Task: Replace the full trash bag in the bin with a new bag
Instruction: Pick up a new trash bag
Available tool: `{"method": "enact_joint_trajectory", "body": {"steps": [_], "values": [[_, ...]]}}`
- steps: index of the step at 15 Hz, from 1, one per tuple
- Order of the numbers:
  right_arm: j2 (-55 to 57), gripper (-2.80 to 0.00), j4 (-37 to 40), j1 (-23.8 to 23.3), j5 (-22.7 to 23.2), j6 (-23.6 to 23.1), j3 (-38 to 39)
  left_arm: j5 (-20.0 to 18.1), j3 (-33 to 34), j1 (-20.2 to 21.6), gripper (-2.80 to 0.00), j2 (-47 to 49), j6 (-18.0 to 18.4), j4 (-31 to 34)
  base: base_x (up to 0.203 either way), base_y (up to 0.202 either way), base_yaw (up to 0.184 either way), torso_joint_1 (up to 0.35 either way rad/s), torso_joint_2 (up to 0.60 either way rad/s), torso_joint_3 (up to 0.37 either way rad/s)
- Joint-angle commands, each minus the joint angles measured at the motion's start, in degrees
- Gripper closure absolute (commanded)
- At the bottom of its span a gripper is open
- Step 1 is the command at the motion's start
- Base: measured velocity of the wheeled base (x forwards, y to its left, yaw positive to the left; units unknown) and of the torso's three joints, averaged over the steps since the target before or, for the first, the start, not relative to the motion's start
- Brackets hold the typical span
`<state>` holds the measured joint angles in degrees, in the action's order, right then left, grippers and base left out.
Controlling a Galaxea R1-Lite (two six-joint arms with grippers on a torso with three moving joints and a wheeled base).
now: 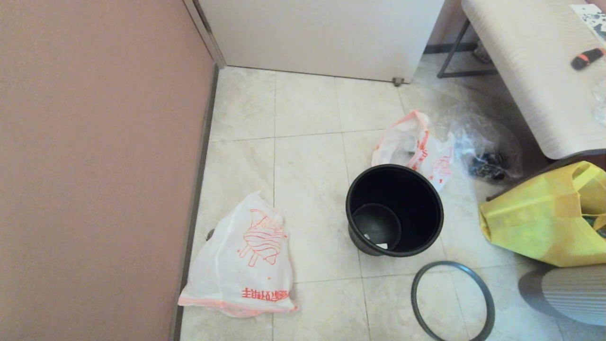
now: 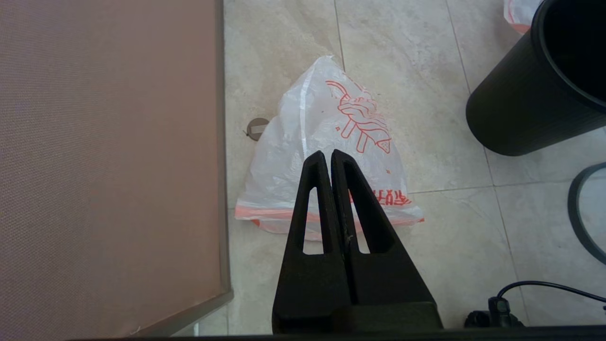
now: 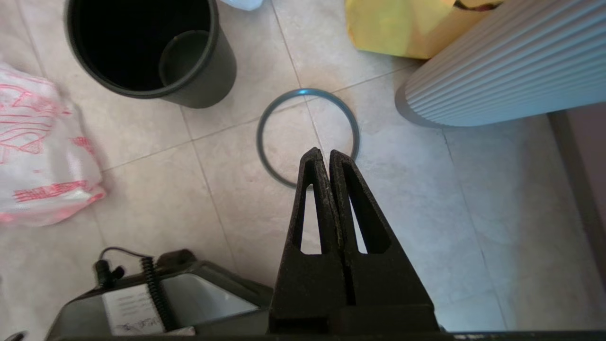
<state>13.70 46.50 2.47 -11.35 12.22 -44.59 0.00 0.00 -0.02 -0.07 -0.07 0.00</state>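
The bin [image 1: 394, 210] stands upright on the tiled floor with no liner in it, mouth facing up, its axis vertical; its grey hoop [image 1: 452, 303] lies flat on the floor just beside it, on the robot's side, apart from the rim; the full trash bag [image 1: 414, 149] sits on the floor touching the far side of the bin, handles uppermost, with a clear crinkled bag [image 1: 485, 147] just beside it; the new bag [image 1: 246, 258] lies limp and flat near the pink wall [image 1: 94, 166], well apart from the bin to its left, long axis running from the robot toward the wall's far end, the pinkish edge band nearest the robot and the narrow end pointing away. The left gripper [image 2: 330, 154] hangs above the new bag with fingers pressed together, holding nothing; the right gripper [image 3: 321, 152] hangs above the hoop, likewise closed and empty. Judgement: the full bag is out, so the step in hand is fetching the new bag; the left claw should open before descending, pinch a single layer near an edge so the mouth can be spread, lift it clear and carry it over the bin; the thin film may slide or cling to the tile, so a slow close is advisable; the hoop goes on last.
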Motion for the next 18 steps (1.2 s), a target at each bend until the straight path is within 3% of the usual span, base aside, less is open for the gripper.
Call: {"method": "enact_joint_trajectory", "body": {"steps": [1, 6, 10, 12, 18], "values": [[-2.9, 0.00, -3.6, -1.2, 1.1, -0.6, 6.7, 0.0, 0.0, 0.0, 0.00, 0.1, 0.0, 0.0, 0.000, 0.000, 0.000, 0.000, 0.00, 0.000], [-11.4, 0.00, -26.6, -2.2, 7.8, -5.8, 29.9, 0.0, 0.0, 0.0, 0.00, 0.1, 0.0, 0.0, 0.000, 0.000, 0.000, 0.000, 0.00, 0.000], [-13.7, 0.00, -42.5, -2.3, 9.3, -10.3, 41.3, 0.0, 0.0, -0.1, 0.00, 0.1, 0.0, 0.0, 0.000, 0.000, 0.000, 0.000, 0.00, 0.000], [-13.7, 0.00, -44.6, -2.3, 11.2, -12.0, 43.3, 0.0, 0.0, -0.1, 0.00, 0.1, 0.0, 0.0, 0.000, 0.000, 0.000, 0.000, 0.00, 0.000], [-13.7, 0.00, -44.2, -2.4, 11.4, -12.3, 43.6, 0.0, 0.0, 0.0, 0.00, 0.1, 0.0, 0.0, 0.000, 0.000, 0.000, 0.000, 0.00, 0.000]]}}
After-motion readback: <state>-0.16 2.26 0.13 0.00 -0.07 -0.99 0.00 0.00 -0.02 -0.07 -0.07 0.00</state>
